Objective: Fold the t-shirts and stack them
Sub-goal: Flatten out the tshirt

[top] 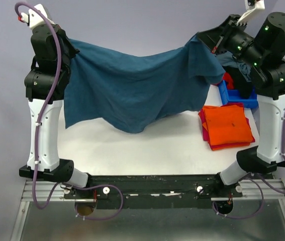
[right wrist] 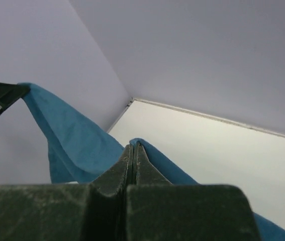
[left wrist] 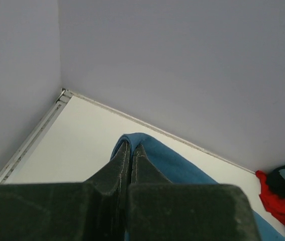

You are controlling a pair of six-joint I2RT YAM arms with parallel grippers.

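Note:
A dark teal-blue t-shirt point(top: 132, 85) hangs spread in the air between my two grippers, above the far half of the white table point(top: 147, 145). My left gripper point(top: 73, 49) is shut on its left edge; in the left wrist view the cloth point(left wrist: 157, 155) wraps over the gripper point(left wrist: 131, 145). My right gripper point(top: 202, 42) is shut on its right edge; in the right wrist view the cloth point(right wrist: 77, 140) stretches off to the left from the gripper point(right wrist: 134, 146). A folded orange t-shirt point(top: 228, 125) lies on a red or pink one at the right.
A small blue plastic bin point(top: 240, 95) stands at the far right behind the folded stack, with red and dark clothes point(left wrist: 283, 193) piled by it. Grey walls close the table's far and left sides.

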